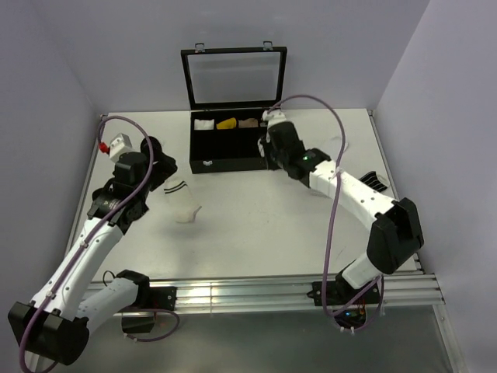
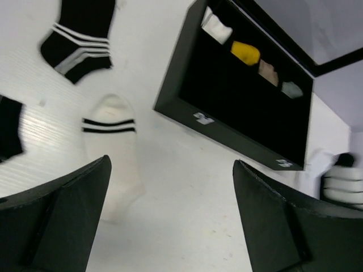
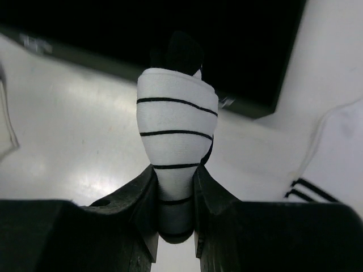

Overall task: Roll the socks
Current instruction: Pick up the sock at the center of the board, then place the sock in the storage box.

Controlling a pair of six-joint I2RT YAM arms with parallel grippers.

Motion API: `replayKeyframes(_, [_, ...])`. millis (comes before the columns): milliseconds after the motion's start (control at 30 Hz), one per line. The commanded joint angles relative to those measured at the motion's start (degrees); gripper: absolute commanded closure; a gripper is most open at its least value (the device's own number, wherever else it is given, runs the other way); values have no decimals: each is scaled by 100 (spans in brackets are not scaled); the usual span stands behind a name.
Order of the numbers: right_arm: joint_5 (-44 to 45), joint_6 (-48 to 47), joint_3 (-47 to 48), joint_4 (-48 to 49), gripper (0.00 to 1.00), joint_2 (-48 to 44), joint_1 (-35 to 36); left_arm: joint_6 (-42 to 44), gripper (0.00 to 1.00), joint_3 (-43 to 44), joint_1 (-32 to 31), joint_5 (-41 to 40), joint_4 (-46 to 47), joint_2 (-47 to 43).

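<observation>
A rolled sock (image 3: 177, 130), white with thin black lines, stands between my right gripper's fingers; that gripper (image 3: 176, 171) is shut on it just in front of the black box (image 3: 249, 68). From above, this gripper (image 1: 269, 144) sits at the box's right front corner. The other sock (image 1: 183, 203), plain white with two black cuff bands, lies flat and unrolled on the table. My left gripper (image 2: 171, 163) hovers open above the table beside this sock (image 2: 110, 158), with nothing between its fingers (image 2: 62, 221).
The open black box (image 1: 233, 151) with its raised lid (image 1: 234, 76) holds white, yellow and tan bundles (image 2: 245, 52) in its back compartments. A black sock with white stripes (image 2: 79, 39) lies near the left arm. More striped fabric (image 3: 326, 158) lies right of the right gripper.
</observation>
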Motion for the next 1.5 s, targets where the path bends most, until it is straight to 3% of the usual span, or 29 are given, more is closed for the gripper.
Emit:
replayKeyframes(0, [-100, -140, 832, -330, 100, 196, -375, 850, 7, 329, 147, -430, -294, -222])
replayKeyframes(200, [-267, 272, 2423, -918, 100, 1346, -1043, 1624, 6, 452, 314, -1078, -269, -495])
replayKeyframes(467, [-57, 695, 4232, -1481, 100, 3016, -1369, 1845, 7, -93, 428, -1670, 110, -741])
replayKeyframes(733, [-92, 1107, 4850, -1455, 100, 4115, -1404, 1924, 7, -110, 455, -1880, 48, -618])
replayKeyframes(1133, [-575, 1266, 4508, -823, 100, 4372, -1466, 1924, 7, -137, 472, -1907, 4, -557])
replayKeyframes(1467, [-1031, -822, 2443, 100, 100, 2984, -1413, 1942, 8, -146, 507, -1837, 22, -548])
